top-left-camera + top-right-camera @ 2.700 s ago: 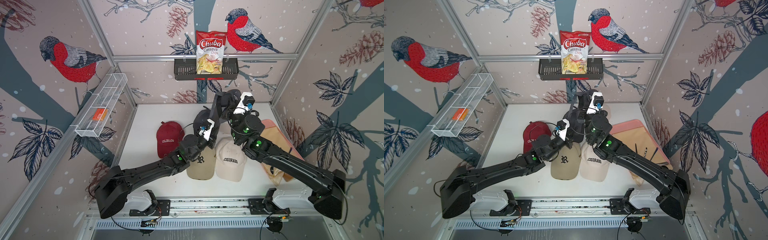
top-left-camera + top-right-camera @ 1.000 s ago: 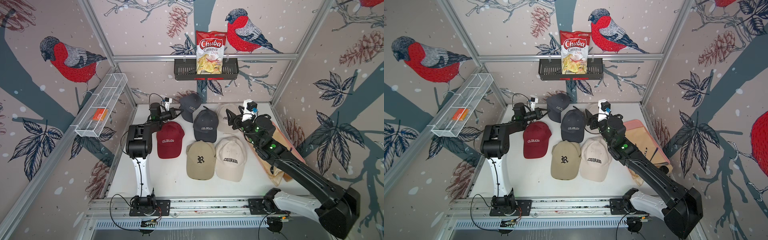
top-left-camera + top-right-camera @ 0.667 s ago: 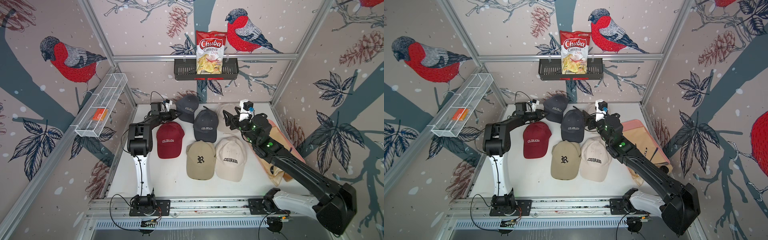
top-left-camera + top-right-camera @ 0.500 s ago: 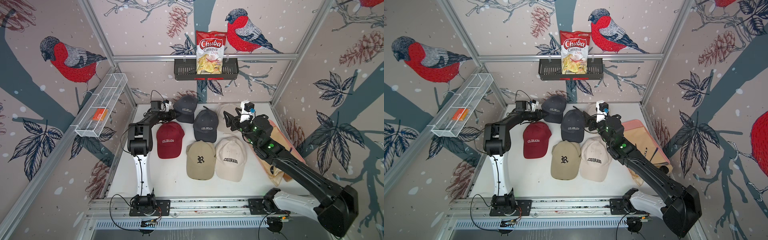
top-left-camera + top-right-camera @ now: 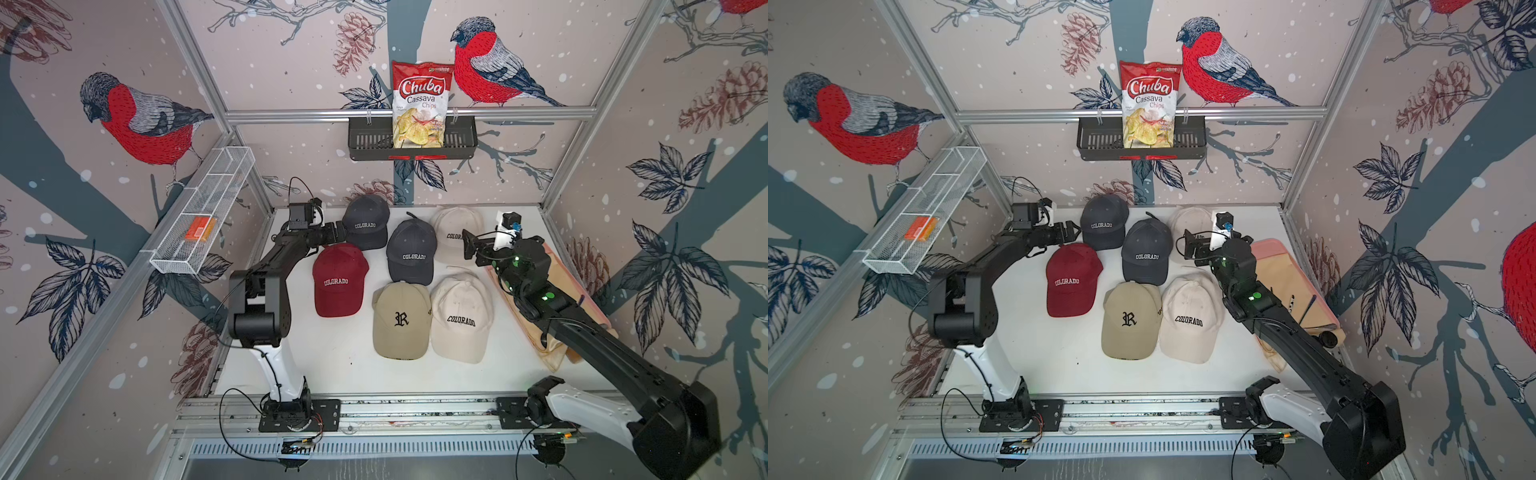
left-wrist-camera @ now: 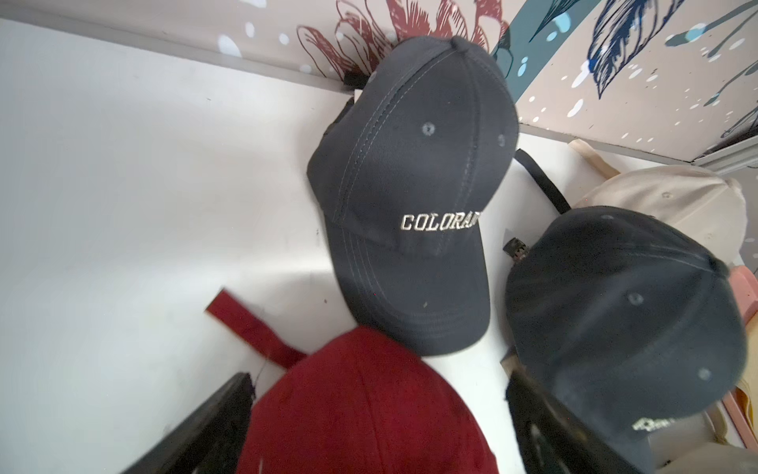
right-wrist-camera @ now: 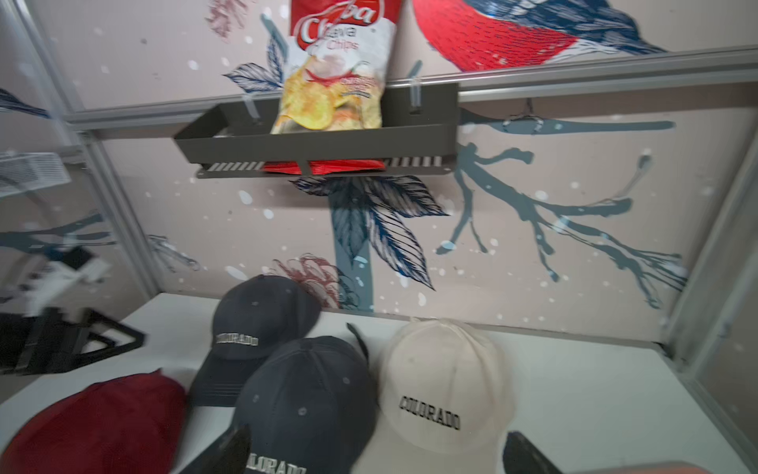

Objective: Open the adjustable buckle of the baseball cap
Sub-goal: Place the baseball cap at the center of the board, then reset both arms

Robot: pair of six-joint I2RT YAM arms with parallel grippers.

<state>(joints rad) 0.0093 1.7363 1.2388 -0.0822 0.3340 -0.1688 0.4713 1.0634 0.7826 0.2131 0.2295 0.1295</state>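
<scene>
We read "Chuba Cassava Chips" on the chip bag (image 5: 419,104), "R" on the tan cap (image 5: 401,320), and "COLORADO" on the red cap (image 5: 338,280), the dark caps (image 5: 365,226) (image 5: 411,251) and the cream caps (image 5: 455,232) (image 5: 459,320).

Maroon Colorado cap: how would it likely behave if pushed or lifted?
The maroon Colorado cap is fabric, so its crown would probably dent under a push rather than resist. Its strap end lies flat on the white table, so it would likely dangle when lifted. Sitting flat, brim down, the cap should slide, not roll.
</scene>
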